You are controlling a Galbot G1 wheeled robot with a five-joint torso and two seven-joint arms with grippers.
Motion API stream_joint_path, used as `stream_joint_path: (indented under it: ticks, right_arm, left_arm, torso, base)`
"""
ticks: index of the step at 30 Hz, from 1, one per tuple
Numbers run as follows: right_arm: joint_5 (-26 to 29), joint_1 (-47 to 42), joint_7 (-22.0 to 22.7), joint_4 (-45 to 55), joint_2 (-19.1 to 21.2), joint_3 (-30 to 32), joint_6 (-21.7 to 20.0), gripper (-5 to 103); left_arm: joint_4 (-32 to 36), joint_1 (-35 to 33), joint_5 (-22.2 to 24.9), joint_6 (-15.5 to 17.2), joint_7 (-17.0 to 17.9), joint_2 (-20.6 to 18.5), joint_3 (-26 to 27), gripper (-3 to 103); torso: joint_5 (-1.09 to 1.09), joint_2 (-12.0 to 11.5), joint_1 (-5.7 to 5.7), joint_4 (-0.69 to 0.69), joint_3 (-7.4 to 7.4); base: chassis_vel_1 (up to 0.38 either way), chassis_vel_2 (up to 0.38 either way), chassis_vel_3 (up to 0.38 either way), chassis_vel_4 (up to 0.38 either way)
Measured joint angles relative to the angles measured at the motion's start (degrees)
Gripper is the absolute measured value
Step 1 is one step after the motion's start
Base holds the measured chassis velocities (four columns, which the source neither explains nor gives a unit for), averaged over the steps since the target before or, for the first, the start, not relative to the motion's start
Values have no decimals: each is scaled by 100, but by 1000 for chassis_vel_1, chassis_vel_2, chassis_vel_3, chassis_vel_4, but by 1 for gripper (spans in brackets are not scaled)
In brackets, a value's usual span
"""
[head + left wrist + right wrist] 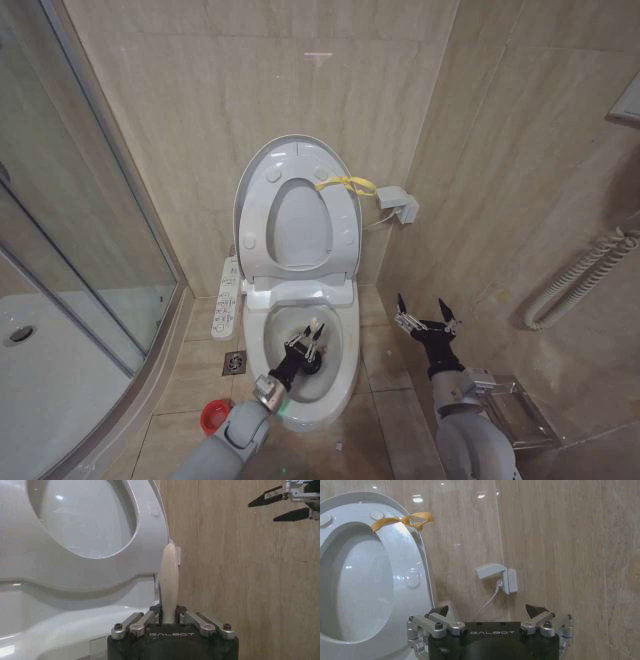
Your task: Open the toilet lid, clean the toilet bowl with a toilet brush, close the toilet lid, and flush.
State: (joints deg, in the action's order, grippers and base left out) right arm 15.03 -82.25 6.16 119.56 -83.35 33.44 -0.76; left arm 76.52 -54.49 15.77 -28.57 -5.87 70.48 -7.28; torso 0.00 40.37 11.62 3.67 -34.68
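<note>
lid: glossy white plastic oval toilet lid (pixel 297 205), yellow loop (pixel 345 184)
bowl: white ceramic toilet bowl (pixel 343 365)
holder: round red cup (pixel 214 415)
walls: beige tile (pixel 180 120), faint veining
hands: black fingers (pixel 443 312), silver brackets

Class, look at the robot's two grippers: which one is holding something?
The left gripper, over the toilet bowl, grips the toilet brush handle; the right gripper hangs open beside the bowl.

"GALBOT" on both wrist housings (left pincer (pixel 169 620), right pincer (pixel 490 612)).
</note>
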Motion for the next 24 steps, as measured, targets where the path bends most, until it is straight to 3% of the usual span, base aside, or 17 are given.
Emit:
stream_joint_path:
  ticks: [10,18,24]
  right_arm:
    - [0,0,0,0,0,0,0,100]
    - [0,0,0,0,0,0,0,100]
    - [0,0,0,0,0,0,0,100]
  left_arm:
    - [9,-25,-17,-18,-3,-134,206,17]
    - [117,614,20,126,26,92,52,17]
    - [186,698,1,215,99,268,-111,17]
  torso:
    - [-1,0,0,0,-2]
    - [0,0,1,1,-2]
    - [1,-1,0,-1,-2]
  base:
    - [0,0,0,0]
    - [0,0,0,0]
    - [0,0,0,0]
